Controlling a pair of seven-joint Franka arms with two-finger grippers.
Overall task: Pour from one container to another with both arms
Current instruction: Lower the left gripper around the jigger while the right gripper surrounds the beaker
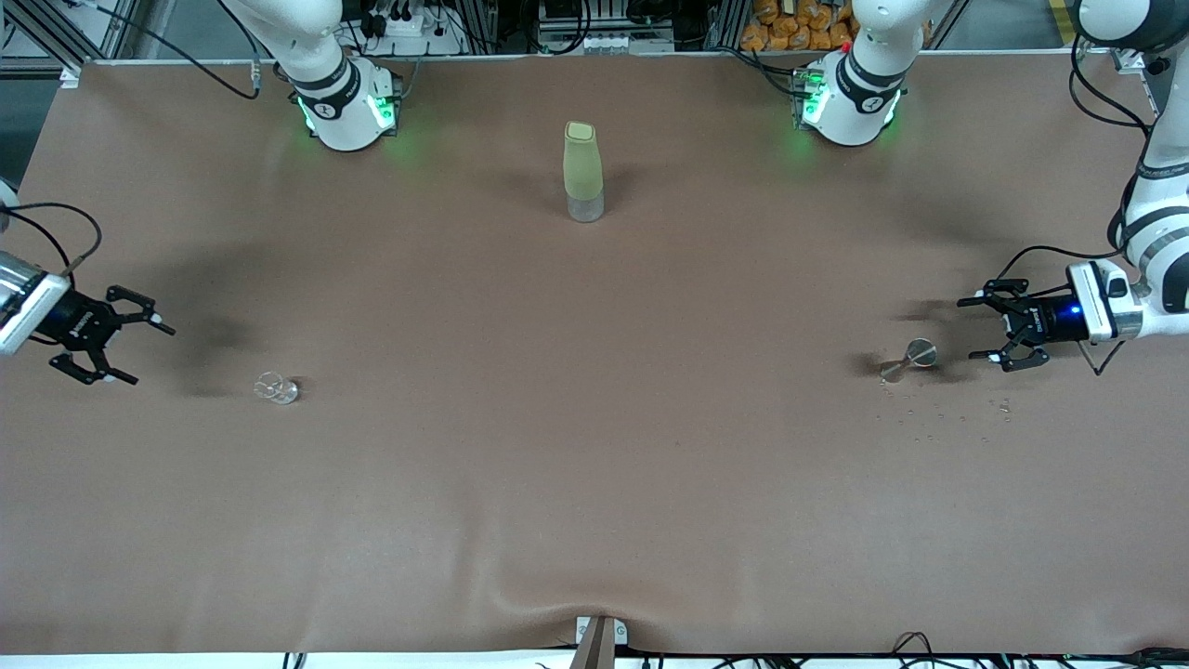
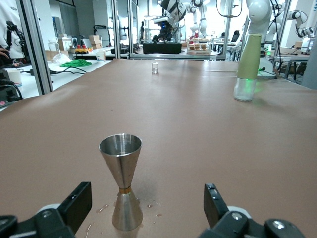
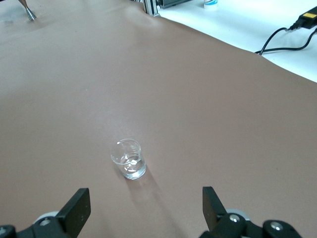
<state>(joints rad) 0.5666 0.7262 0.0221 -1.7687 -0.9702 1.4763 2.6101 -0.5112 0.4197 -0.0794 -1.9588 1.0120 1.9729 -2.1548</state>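
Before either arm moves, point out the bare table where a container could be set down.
The widest bare patch lies between the small glass and the metal jigger, nearer the front camera than the green bottle. It is tighter by the jigger, with droplets and the open left gripper beside it; the open right gripper hangs near the glass.

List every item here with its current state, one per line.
Left gripper: open, beside the jigger, holding nothing.
Right gripper: open, near the glass, holding nothing.
Jigger: upright, droplets around it.
Glass: upright, looks nearly empty.
Bottle: upright, capped.
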